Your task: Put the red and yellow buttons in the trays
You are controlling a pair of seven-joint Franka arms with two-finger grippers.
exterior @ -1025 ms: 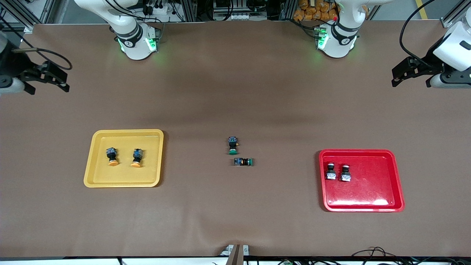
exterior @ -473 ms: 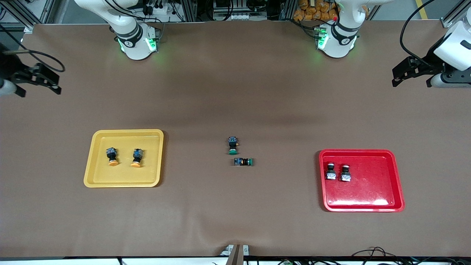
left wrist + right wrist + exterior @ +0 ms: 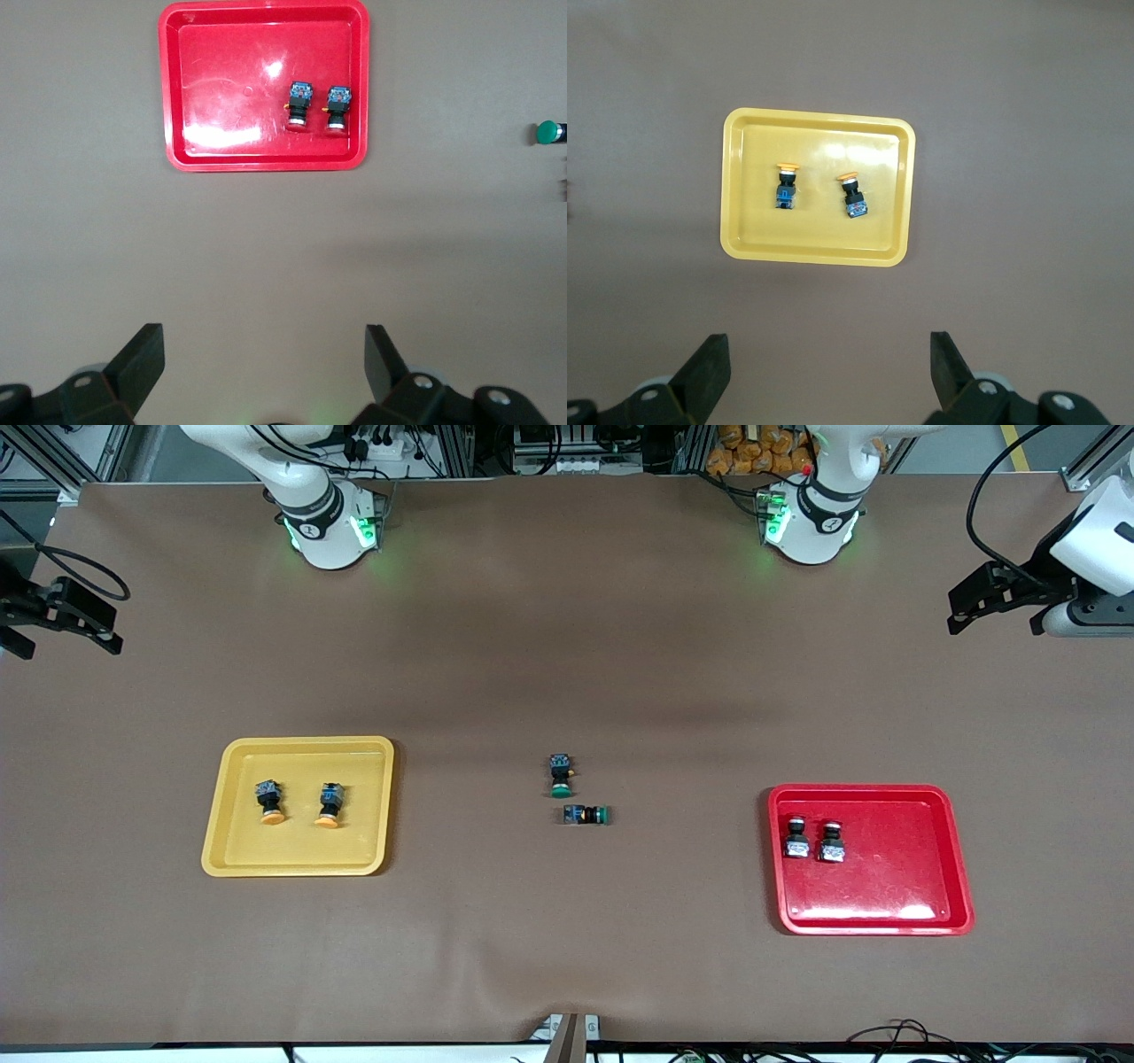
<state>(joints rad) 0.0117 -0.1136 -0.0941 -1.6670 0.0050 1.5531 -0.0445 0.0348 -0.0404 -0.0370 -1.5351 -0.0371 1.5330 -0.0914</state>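
Observation:
Two orange-yellow capped buttons [image 3: 269,801] [image 3: 330,804] lie side by side in the yellow tray [image 3: 359,846] toward the right arm's end. The right wrist view shows them [image 3: 786,188] [image 3: 853,198] in that tray [image 3: 819,243]. Two black-bodied buttons [image 3: 796,838] [image 3: 831,842] lie in the red tray [image 3: 895,872] toward the left arm's end. The left wrist view shows them [image 3: 299,102] [image 3: 337,106] in that tray [image 3: 221,88]. My right gripper [image 3: 64,646] [image 3: 830,363] is open and empty, high over the table's edge. My left gripper [image 3: 992,627] [image 3: 264,354] is open and empty over the other end.
Two green-capped buttons [image 3: 560,775] [image 3: 586,814] lie on the brown mat mid-table, between the trays. One green cap [image 3: 549,133] shows at the edge of the left wrist view. Both arm bases stand along the table's back edge.
My right gripper has drawn outward and up toward its table end. My left gripper has stayed in place. The buttons and trays have not moved.

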